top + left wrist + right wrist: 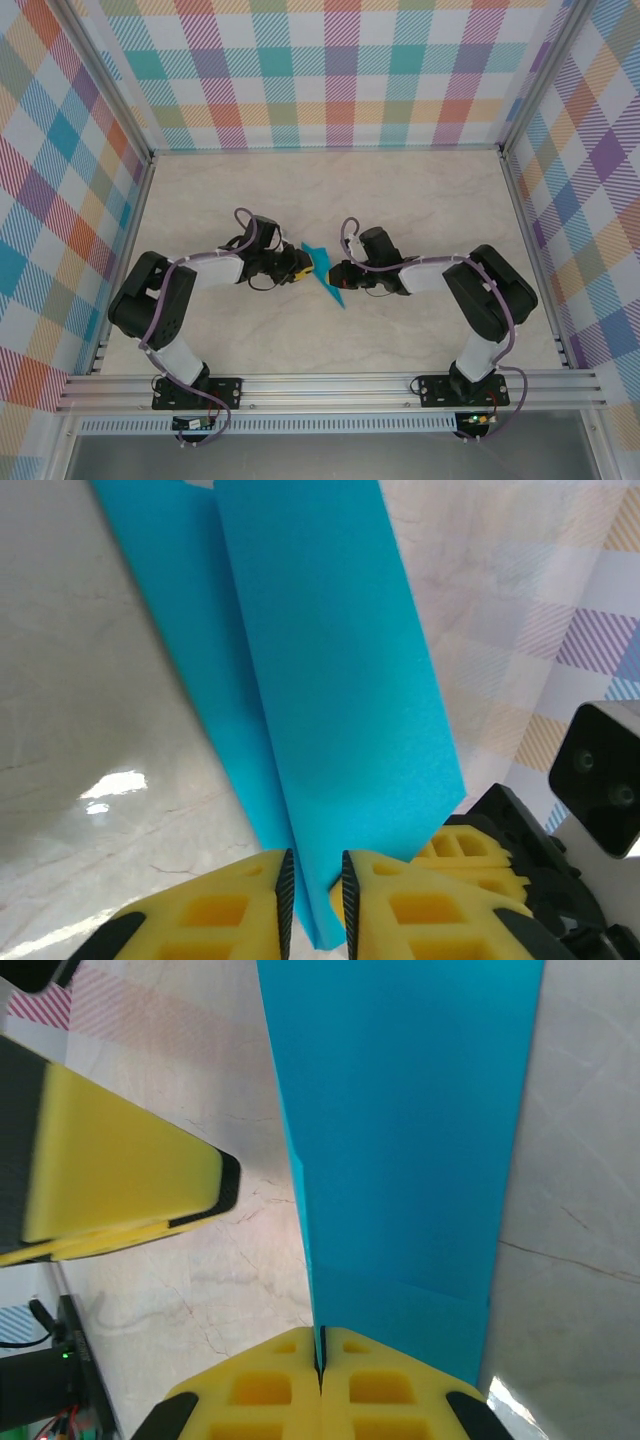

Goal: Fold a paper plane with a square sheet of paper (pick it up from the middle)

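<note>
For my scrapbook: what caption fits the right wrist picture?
Mid-fold: the right gripper pinches the folded teal paper over the marble table.

Yellow fingers (220, 912) straddle the folded teal paper (330, 680).

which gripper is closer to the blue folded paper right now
Right. The right gripper is clamped shut on the folded paper, touching it. The left gripper is at the paper's left edge, jaws narrowly apart.

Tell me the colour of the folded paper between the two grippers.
The folded paper is plain teal-blue, clearest in the right wrist view.
</note>
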Available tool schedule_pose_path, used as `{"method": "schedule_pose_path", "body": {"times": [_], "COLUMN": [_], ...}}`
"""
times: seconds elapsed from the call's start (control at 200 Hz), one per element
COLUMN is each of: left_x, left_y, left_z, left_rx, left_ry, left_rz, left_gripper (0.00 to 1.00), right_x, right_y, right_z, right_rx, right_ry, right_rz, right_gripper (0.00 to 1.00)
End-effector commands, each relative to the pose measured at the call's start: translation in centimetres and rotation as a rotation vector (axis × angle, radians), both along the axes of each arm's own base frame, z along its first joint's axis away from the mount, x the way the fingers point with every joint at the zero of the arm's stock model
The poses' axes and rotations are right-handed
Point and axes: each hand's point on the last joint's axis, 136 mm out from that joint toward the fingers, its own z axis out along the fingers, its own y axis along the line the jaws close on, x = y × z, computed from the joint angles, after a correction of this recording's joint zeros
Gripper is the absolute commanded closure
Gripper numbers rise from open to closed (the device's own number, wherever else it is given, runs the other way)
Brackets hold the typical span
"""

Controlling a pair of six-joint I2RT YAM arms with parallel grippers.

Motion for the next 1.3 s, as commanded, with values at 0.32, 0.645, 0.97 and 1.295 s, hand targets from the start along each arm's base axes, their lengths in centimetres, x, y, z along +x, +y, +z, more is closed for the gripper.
{"method": "schedule_pose_path", "body": {"times": [0.32,0.645,0.97,1.295], "left_x": [0.5,1.7,2.1,2.3], "left_y": [-2.0,-2.8,-3.0,-2.8], "left_z": [0.5,0.3,-0.5,-1.5], "left_rx": [-0.068,-0.101,-0.098,-0.073], "left_ry": [-0.069,-0.086,-0.079,-0.053], "left_rz": [-0.074,-0.071,-0.062,-0.053], "left_gripper": [0.80,0.81,0.81,0.83], "right_x": [1.4,1.3,1.2,1.1], "right_y": [1.5,1.1,0.7,0.0], "right_z": [1.6,0.2,-0.7,0.3], "right_rx": [0.179,0.149,0.094,0.038], "right_ry": [0.107,0.152,0.157,0.109], "right_rz": [0.029,0.030,0.037,0.043], "right_gripper": [1.00,1.00,0.97,0.74]}}
